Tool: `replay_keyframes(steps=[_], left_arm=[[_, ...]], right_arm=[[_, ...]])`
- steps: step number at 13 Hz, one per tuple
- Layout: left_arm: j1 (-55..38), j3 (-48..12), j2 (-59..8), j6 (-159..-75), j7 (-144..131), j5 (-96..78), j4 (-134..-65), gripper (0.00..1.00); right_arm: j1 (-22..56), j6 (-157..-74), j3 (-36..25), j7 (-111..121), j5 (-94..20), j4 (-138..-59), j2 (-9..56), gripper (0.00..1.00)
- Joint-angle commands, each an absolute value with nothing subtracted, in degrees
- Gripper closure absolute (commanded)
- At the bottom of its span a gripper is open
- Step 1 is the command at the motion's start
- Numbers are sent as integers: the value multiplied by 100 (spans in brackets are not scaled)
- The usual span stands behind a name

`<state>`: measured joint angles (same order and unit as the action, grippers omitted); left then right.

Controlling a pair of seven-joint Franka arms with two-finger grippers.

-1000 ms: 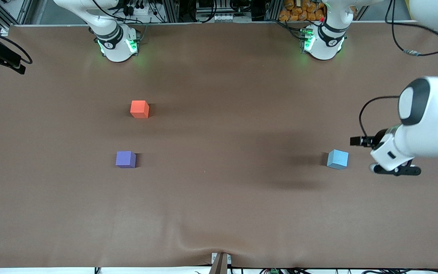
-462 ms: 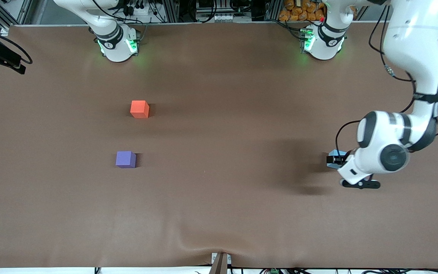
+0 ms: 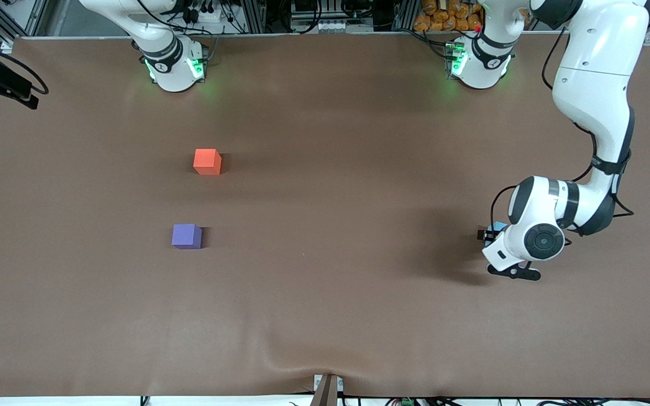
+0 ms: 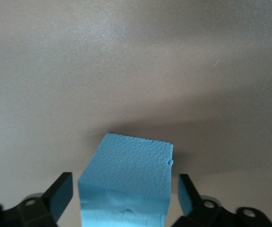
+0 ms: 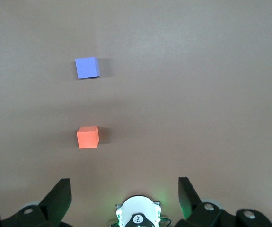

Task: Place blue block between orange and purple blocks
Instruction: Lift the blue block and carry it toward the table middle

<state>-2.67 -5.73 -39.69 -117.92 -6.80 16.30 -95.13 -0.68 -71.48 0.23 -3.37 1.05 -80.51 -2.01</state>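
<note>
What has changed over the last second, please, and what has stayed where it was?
The left pincer swung in from the left arm's end of the table and came down around the blue block, fingers open on either side. The orange block and purple block stayed put.

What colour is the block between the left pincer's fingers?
Light sky-blue; the blue block shows best in the left wrist view, between the open left pincer.
</note>
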Motion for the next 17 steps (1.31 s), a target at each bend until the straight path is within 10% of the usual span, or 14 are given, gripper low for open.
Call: replay_keyframes(steps=[1, 9, 17], left_arm=[[-238, -571, -3859, -11769, -668, 1635, -9475, 93], [-325, -1404, -2813, -10418, -1377, 1162, -9274, 100], [-2194, -2408, -3812, -10010, -4838, 756, -8114, 100]], right_arm=[[-184, -7066, 105, -360, 158, -7945, -149, 0], [-193, -7066, 105, -360, 141, -7945, -149, 0], [-176, -7075, 105, -352, 141, -7963, -88, 0]])
